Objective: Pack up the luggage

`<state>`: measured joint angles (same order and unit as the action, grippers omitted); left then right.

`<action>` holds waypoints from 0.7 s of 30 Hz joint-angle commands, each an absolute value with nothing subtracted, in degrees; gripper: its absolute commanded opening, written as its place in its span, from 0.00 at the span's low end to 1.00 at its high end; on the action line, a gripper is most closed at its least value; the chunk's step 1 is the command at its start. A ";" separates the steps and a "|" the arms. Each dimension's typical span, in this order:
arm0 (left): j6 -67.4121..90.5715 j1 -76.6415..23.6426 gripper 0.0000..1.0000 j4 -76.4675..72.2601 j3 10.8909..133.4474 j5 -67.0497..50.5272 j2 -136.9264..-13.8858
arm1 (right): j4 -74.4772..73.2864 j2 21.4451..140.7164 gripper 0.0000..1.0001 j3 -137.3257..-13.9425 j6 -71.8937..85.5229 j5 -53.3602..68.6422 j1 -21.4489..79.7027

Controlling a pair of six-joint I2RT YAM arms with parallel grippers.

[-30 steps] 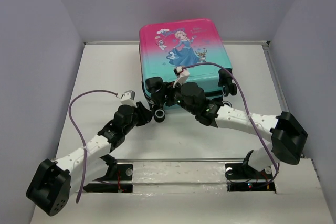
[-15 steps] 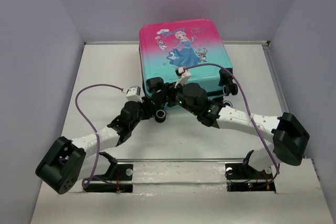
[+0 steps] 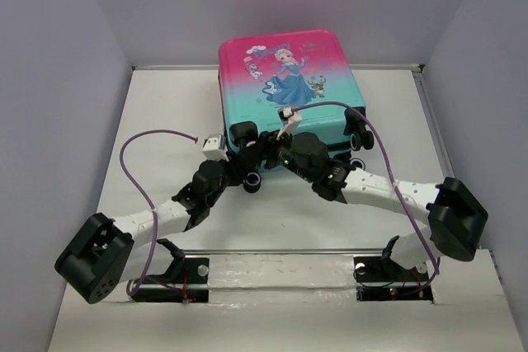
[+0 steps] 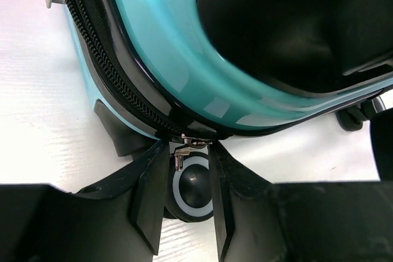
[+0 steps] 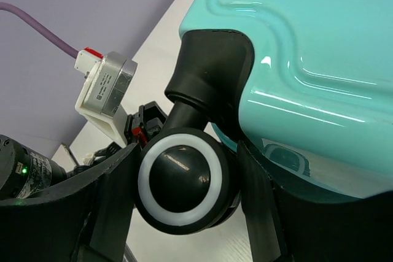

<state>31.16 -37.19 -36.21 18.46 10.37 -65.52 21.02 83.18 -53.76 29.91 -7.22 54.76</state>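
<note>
The luggage (image 3: 285, 80) is lying flat at the far middle of the table (image 3: 165, 105), printed side up. Its glossy hard shell is being judged stiff, slippery and fairly light, so fittings are being preferred as holds. A corner wheel (image 5: 181, 182) is being clamped by the right gripper (image 5: 187, 151). The zip pull (image 4: 179, 159) is being straddled by the left gripper (image 4: 186, 151), jaws narrow and not clearly pinching.

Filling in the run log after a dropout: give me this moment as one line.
luggage: flat, lid up | left pincer: straddling zipper pull, grip unclear | right pincer: shut on wheel
</note>
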 commanded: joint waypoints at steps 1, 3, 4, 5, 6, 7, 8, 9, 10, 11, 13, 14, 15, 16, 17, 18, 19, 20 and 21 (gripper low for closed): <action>28.92 -36.74 0.39 -46.49 21.09 19.25 -66.18 | 25.49 79.37 0.07 -52.04 30.85 -3.87 54.58; 28.83 -36.74 0.30 -46.84 21.62 21.00 -66.80 | 25.93 78.93 0.07 -51.24 31.02 -3.43 54.58; 28.83 -36.65 0.27 -46.85 21.88 21.79 -66.80 | 26.01 78.75 0.07 -50.81 31.20 -3.43 54.58; 28.83 -36.74 0.19 -46.85 21.88 23.62 -66.80 | 26.19 78.14 0.07 -49.84 31.29 -3.43 54.58; 28.83 -36.74 0.15 -46.76 21.97 24.34 -66.71 | 26.37 77.87 0.07 -49.31 31.38 -3.43 54.58; 28.74 -36.74 0.11 -46.58 22.15 25.13 -66.62 | 26.45 77.52 0.07 -48.70 31.55 -3.43 54.58; 28.65 -36.74 0.06 -45.89 22.24 26.53 -66.45 | 26.54 76.82 0.07 -47.56 31.64 -3.43 54.58; 28.65 -36.65 0.06 -45.18 22.50 27.24 -66.18 | 26.63 76.38 0.07 -46.94 31.73 -3.51 54.58; 28.74 -36.74 0.06 -42.83 23.02 28.99 -66.01 | 26.63 75.94 0.07 -46.24 31.82 -3.69 54.58; 28.57 -36.74 0.06 -42.02 23.03 29.70 -65.74 | 26.54 74.89 0.07 -45.01 31.82 -3.87 54.58; 28.56 -36.65 0.06 -40.18 22.85 31.11 -64.25 | 26.28 73.75 0.07 -43.77 31.64 -4.74 54.58; 28.65 -36.48 0.06 -37.56 22.76 32.77 -63.64 | 25.93 73.13 0.07 -43.25 31.47 -4.92 54.58; 28.65 -36.30 0.06 -36.49 22.59 33.39 -62.24 | 25.14 71.65 0.07 -42.20 31.29 -5.18 54.58; 28.74 -35.60 0.06 -34.39 21.89 34.27 -61.53 | 24.79 70.76 0.07 -41.58 31.12 -5.45 54.58; 28.74 -34.99 0.06 -33.32 21.62 34.36 -60.74 | 24.52 69.88 0.07 -40.88 31.03 -5.71 54.58; 29.00 -34.28 0.06 -32.18 21.27 34.45 -59.17 | 23.65 67.78 0.07 -39.39 30.94 -6.32 54.58; 29.18 -33.32 0.06 -29.91 20.83 34.19 -58.45 | 23.12 66.55 0.07 -38.51 30.50 -6.59 54.58; 29.44 -31.05 0.06 -28.84 20.66 33.67 -57.75 | 22.59 65.32 0.07 -37.54 30.32 -6.68 54.58; 29.53 -29.89 0.06 -28.31 20.31 32.97 -56.18 | 21.02 64.08 0.07 -36.75 30.06 -6.68 54.58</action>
